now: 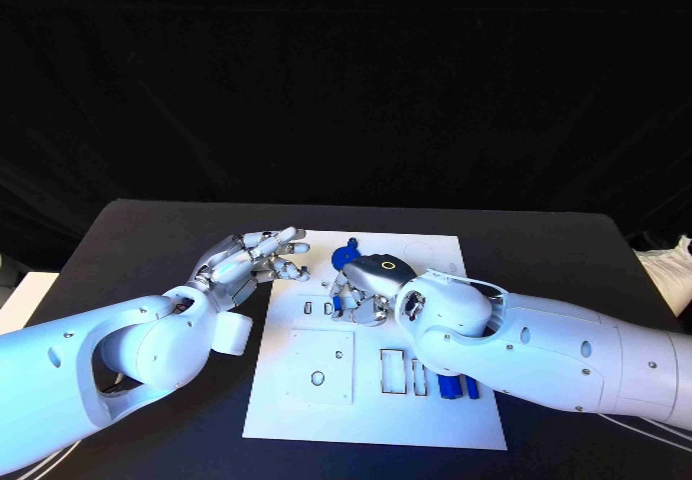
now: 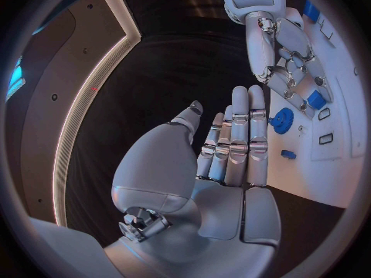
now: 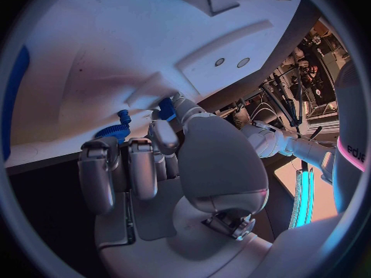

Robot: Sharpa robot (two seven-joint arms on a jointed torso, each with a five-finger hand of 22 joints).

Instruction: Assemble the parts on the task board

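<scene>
The white task board (image 1: 433, 425) lies in the middle of the black table. My right hand (image 1: 361, 292) reaches down onto its far part, and its fingers pinch a small blue part (image 2: 315, 99), seen again at the thumb tip (image 3: 166, 108). A round blue gear-like part (image 1: 346, 257) stands on the board just beyond that hand and appears too from the wrists (image 2: 282, 120) (image 3: 116, 130). My left hand (image 1: 260, 258) hovers over the board's far left edge with its fingers straight and nothing in them (image 2: 232, 142).
Two or three long blue parts (image 1: 462, 387) lie near the board's right edge beside rectangular slots (image 1: 394, 370). A raised white square plate (image 1: 320, 365) sits on the board's left half. Another small blue piece (image 2: 287, 154) lies on the board near my left fingertips.
</scene>
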